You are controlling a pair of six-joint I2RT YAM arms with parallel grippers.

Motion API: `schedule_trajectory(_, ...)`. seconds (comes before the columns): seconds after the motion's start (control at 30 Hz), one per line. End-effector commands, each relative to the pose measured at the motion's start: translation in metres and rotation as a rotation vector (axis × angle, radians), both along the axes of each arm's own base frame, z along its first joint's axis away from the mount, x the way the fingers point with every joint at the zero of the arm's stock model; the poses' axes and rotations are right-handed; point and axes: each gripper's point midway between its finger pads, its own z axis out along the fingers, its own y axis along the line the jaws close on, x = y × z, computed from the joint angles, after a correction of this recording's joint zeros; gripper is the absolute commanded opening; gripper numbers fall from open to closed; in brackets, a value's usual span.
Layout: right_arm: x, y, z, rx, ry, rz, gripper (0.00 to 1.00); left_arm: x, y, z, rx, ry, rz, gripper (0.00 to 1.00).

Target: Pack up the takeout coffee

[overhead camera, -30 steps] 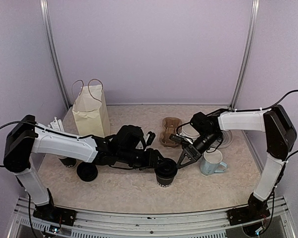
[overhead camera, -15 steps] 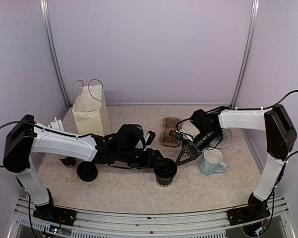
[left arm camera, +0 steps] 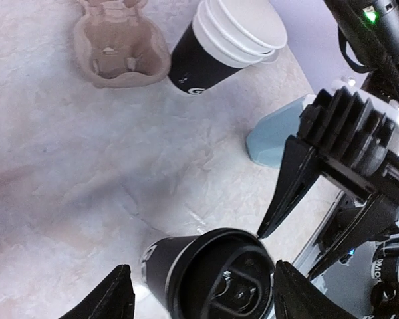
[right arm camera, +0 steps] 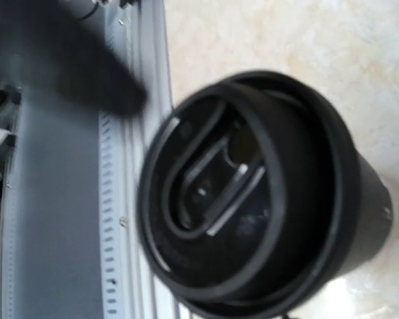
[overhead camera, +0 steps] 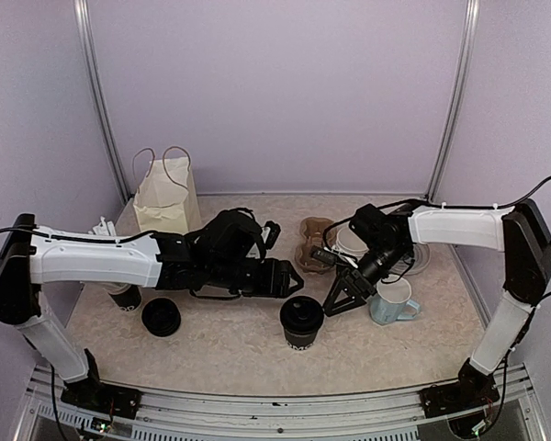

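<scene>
The takeout coffee (overhead camera: 301,322) - a black paper cup under a black round lid (right arm camera: 243,193) - stands upright on the worktop (overhead camera: 230,354), near the middle of the near edge. The left gripper (overhead camera: 292,283) hangs just behind and above it, fingers (left arm camera: 113,296) partly open and clear of the cup, holding nothing. The right gripper (overhead camera: 342,303) points down at the cup from its right side; its two black fingers (left arm camera: 289,189) stand apart in a V, tips just beside the lid's rim, and there is nothing between them. Whether a tip touches the rim cannot be told.

A light-blue mug (overhead camera: 393,301) sits just right of the right gripper. Toward the far edge, right of centre, a brown pulp cup carrier (left arm camera: 120,50) lies flat, with a stack of black cups (left arm camera: 216,46) with white insides just beside it. At the far left corner stands a cream paper bag (overhead camera: 168,204) - handles up. Near the left edge a loose black lid (overhead camera: 161,316) lies on the worktop, and another black cup (overhead camera: 124,297) is partly hidden under the left arm.
</scene>
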Motion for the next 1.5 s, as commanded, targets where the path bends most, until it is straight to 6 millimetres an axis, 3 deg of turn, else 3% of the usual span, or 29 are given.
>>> schedule_trajectory(0.0, 0.012, 0.0, 0.006, -0.038, -0.089, -0.001, 0.5, -0.004, 0.04, -0.003, 0.009, 0.063, 0.162, 0.65)
schedule_trajectory(0.13, 0.032, 0.003, 0.011, -0.066, -0.141, -0.043, 0.46, -0.018, 0.044, -0.01, -0.047, 0.131, 0.156, 0.51)
schedule_trajectory(0.23, 0.043, 0.001, 0.003, -0.102, -0.141, -0.08, 0.43, -0.029, 0.038, -0.02, -0.054, 0.163, 0.12, 0.44)
schedule_trajectory(0.43, 0.055, -0.001, -0.013, -0.156, -0.126, -0.12, 0.39, -0.03, 0.029, -0.03, -0.07, 0.174, 0.099, 0.35)
schedule_trajectory(0.83, 0.047, 0.006, -0.015, -0.114, -0.045, -0.076, 0.44, -0.026, 0.026, -0.048, -0.046, 0.198, 0.082, 0.32)
schedule_trajectory(1.13, 0.039, 0.007, -0.028, -0.128, 0.007, -0.053, 0.47, -0.031, 0.026, -0.064, -0.004, 0.228, 0.066, 0.31)
schedule_trajectory(1.3, 0.034, 0.004, -0.047, -0.192, 0.022, -0.049, 0.47, -0.036, 0.033, -0.08, 0.049, 0.248, 0.073, 0.31)
schedule_trajectory(1.47, 0.028, -0.012, -0.089, -0.351, 0.019, -0.063, 0.46, -0.049, 0.044, -0.11, 0.151, 0.305, 0.073, 0.27)
